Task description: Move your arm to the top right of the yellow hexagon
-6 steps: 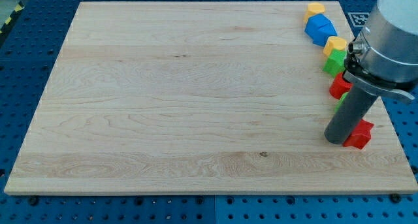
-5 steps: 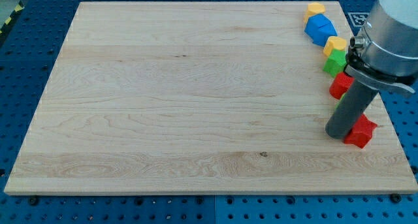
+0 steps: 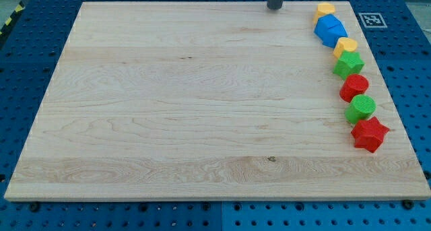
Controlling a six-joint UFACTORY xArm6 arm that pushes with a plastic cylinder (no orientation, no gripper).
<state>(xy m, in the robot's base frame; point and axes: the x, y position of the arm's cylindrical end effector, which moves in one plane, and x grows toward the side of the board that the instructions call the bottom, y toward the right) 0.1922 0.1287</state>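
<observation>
The table (image 3: pixel 168 110) is a pale wooden board; all the blocks stand in a line down its right edge. My tip (image 3: pixel 274 8) sits at the table's top edge, left of the blocks and well apart from them. There is no claw on this arm, only the dark rod, so it is neither open nor closed.

The yellow hexagon (image 3: pixel 326 9) is at the top right corner, the topmost block. It is small, flat-topped and yellow-orange; it looks slightly wider than tall in the view, with no clear pointing direction. Just below it, touching, lies the blue block (image 3: pixel 330 30), its long axis running from upper left to lower right. Then, going down the right edge, come a second yellow block (image 3: pixel 346 45), a green star (image 3: pixel 349 64), a red block (image 3: pixel 354 87), a green cylinder (image 3: pixel 362 109) and a red star (image 3: pixel 370 134).
</observation>
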